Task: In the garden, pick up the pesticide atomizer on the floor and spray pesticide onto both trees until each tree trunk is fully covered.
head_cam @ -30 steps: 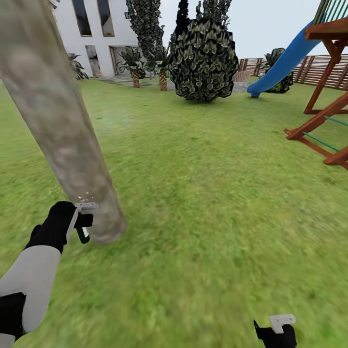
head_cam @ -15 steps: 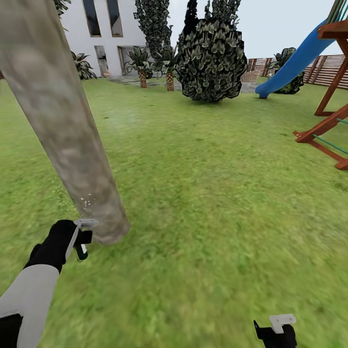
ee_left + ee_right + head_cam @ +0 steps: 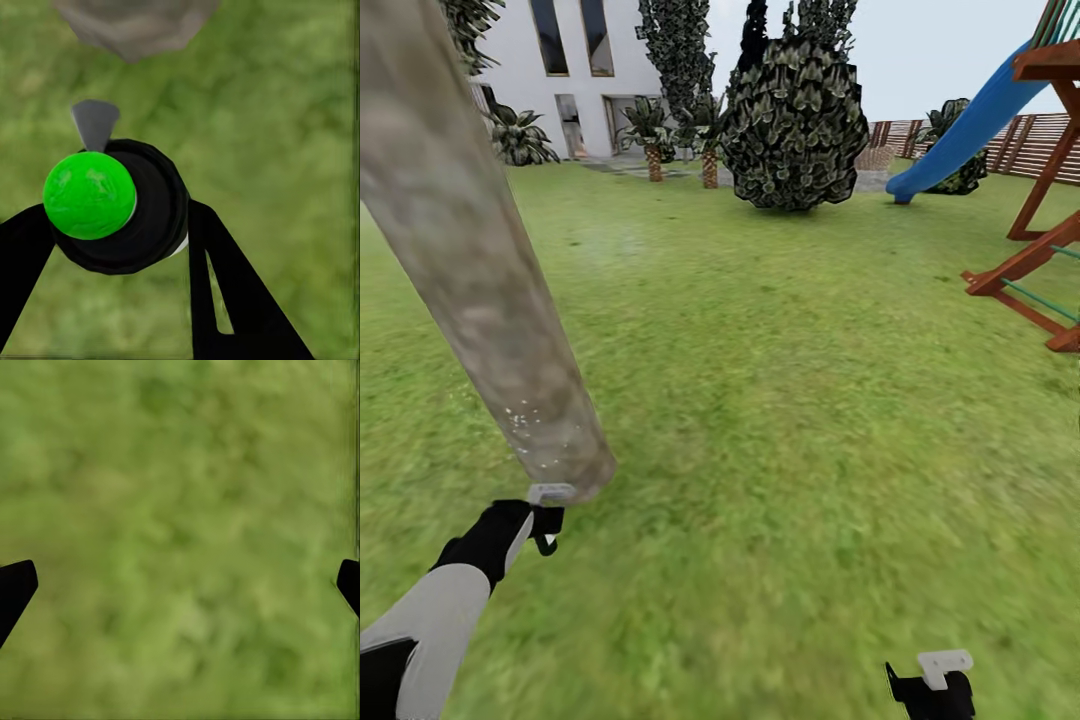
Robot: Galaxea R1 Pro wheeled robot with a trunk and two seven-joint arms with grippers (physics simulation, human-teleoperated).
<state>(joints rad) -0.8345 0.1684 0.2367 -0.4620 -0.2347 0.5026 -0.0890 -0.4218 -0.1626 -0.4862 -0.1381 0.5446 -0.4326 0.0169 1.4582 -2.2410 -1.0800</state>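
One tree trunk [image 3: 480,270] is leaning across the near-left part of the lawn [image 3: 790,400] in the head view, its mottled grey-brown bark meeting the grass at the base. White specks of pesticide [image 3: 535,440] are clinging low on the bark. Left gripper [image 3: 543,520] is hovering just beside the trunk's foot, carrying the pesticide atomizer [image 3: 545,542], a small dark item under the pale finger; whether the atomizer is touching the bark cannot be told. Right gripper [image 3: 935,680] is sitting at the near edge of the lawn, well apart from the trunk. Far across the grass, a round dark bush [image 3: 793,125], a white house [image 3: 575,70], a blue slide [image 3: 970,125] with a brown wooden frame [image 3: 1035,250], and a slatted fence [image 3: 1035,145] are standing.

Left wrist view: the two black fingers [image 3: 225,285] are pinching the atomizer [image 3: 142,210], a round black body topped by a bright green ball, with a grey nozzle tip pointing toward the trunk base [image 3: 135,26] over the grass [image 3: 285,150].

Right wrist view: the two black fingertips [image 3: 15,589] are spreading wide at opposite sides, with nothing between them, above blurred green grass [image 3: 180,540].
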